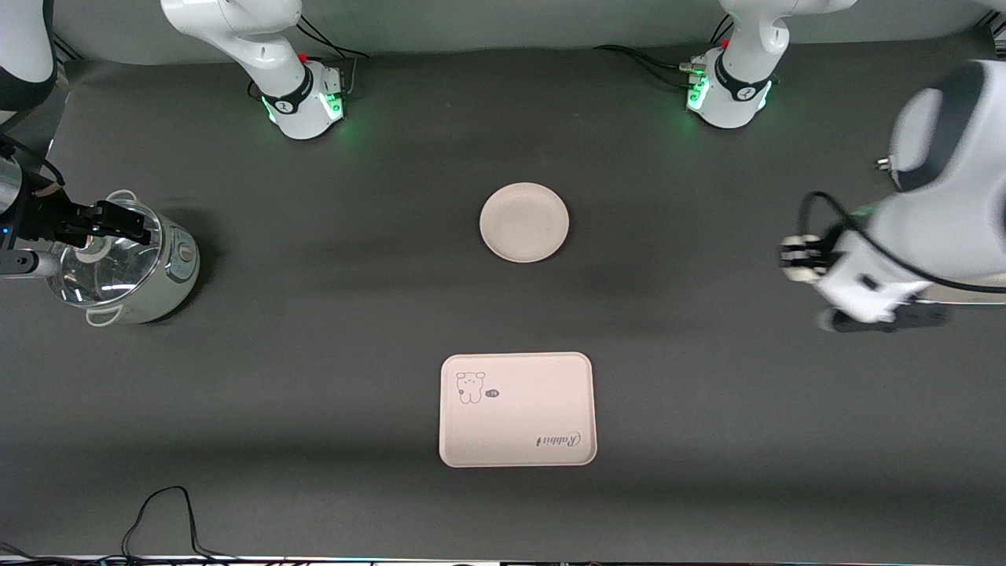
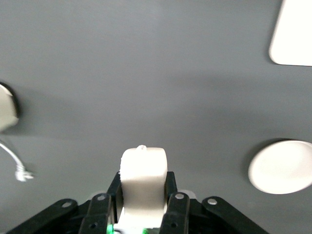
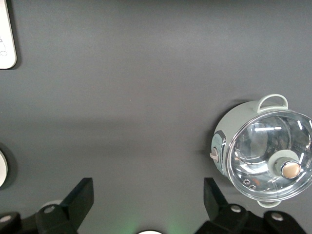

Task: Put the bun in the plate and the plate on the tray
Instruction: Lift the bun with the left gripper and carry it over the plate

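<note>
The bun [image 2: 144, 165] is an off-white lump held between the shut fingers of my left gripper [image 2: 144, 183]. That gripper [image 1: 795, 259] is up over bare table toward the left arm's end. The round cream plate [image 1: 524, 222] lies empty mid-table and also shows in the left wrist view [image 2: 282, 167]. The rectangular tray [image 1: 526, 409] with the animal drawing and "Rabbit" lettering lies empty, nearer to the front camera than the plate. My right gripper [image 1: 130, 224] is open and empty above the pot, its jaws wide apart in the right wrist view [image 3: 148, 184].
A grey-green pot with a glass lid [image 1: 126, 267] stands toward the right arm's end of the table; it also shows in the right wrist view [image 3: 263, 151]. A black cable [image 1: 161, 519] lies at the table's front edge. The dark mat [image 1: 330, 330] covers the table.
</note>
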Action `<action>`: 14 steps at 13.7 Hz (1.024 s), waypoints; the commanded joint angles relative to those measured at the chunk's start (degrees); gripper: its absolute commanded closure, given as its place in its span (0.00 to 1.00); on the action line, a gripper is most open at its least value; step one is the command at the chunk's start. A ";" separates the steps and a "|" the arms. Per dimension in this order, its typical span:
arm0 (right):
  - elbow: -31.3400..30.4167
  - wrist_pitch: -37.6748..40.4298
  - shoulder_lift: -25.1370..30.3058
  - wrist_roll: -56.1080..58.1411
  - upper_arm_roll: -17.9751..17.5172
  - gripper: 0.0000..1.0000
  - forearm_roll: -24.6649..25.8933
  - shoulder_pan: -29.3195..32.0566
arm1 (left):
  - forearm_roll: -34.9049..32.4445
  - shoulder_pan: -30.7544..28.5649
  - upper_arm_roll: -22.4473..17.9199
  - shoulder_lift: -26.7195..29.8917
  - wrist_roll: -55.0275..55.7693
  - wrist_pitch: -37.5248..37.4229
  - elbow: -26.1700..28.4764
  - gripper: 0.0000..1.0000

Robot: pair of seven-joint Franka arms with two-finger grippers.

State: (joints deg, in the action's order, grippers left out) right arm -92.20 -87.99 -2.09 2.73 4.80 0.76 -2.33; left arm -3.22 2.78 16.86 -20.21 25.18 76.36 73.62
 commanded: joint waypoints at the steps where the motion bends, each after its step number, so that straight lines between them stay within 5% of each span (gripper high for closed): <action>1: -0.70 -0.16 1.03 1.23 0.21 0.00 -0.58 -0.04 | -0.03 5.54 4.84 -4.04 15.81 2.81 -2.51 0.66; 7: -0.78 -0.25 0.86 1.23 0.21 0.00 -0.58 -0.04 | -0.82 18.65 5.03 -11.86 33.52 14.33 -1.73 0.66; 14: -0.78 -0.34 0.86 1.23 0.21 0.00 -0.58 -0.04 | -1.17 28.85 5.03 -12.22 46.71 36.63 18.98 0.66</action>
State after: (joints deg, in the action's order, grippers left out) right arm -92.22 -87.99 -2.09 2.73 4.80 0.76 -2.34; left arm -3.68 29.78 22.64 -34.12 68.99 107.36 86.10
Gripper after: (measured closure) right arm 0.000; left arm 0.656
